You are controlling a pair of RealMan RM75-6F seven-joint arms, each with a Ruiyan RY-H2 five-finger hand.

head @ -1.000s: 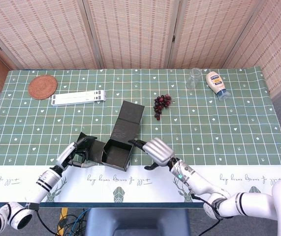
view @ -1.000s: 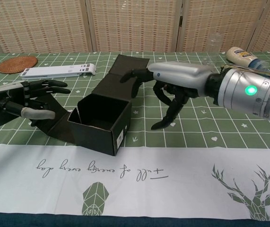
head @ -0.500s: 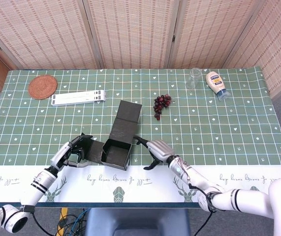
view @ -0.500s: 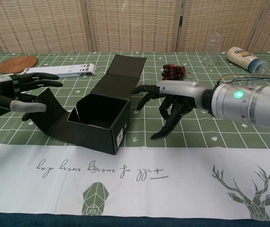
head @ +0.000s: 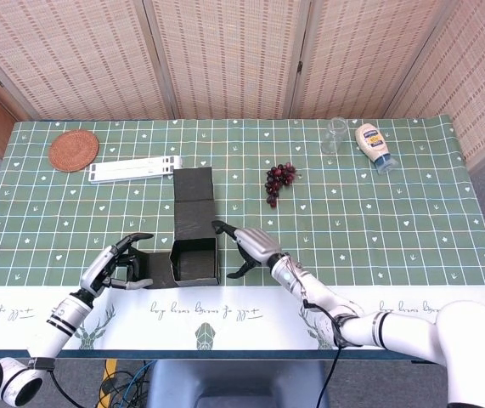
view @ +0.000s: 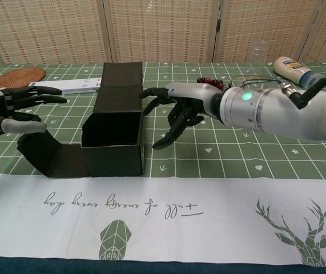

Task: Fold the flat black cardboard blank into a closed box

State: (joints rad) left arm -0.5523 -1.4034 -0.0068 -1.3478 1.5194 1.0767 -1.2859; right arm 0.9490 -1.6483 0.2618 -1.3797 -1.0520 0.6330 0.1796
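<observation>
- The black cardboard box point(view: 112, 142) sits at lower centre-left of the head view, near the tabletop's point(head: 378, 229) front edge. Its tray is open upward, its lid panel point(view: 119, 85) runs away toward the screens, and one side flap point(view: 43, 153) slopes out to the left.
- It looks light and thin-walled: stiff along the panels, hinging freely at the creases, and likely to slide on the cloth if pushed from one side only. I would press on flat panels close to a crease and steady the opposite wall, not pinch a free edge.
- The left hand point(view: 11, 111) hovers at far left over the sloping flap, fingers spread and holding nothing. Whether the thumb touches the flap I cannot tell.
- The right hand point(view: 177, 108) reaches in from the right, fingers apart and empty, one fingertip at the lid panel's right edge and the others curled downward beside the tray wall.
- Farther back lie a bunch of grapes point(head: 279, 180) and a white folded stand point(head: 136, 169).
</observation>
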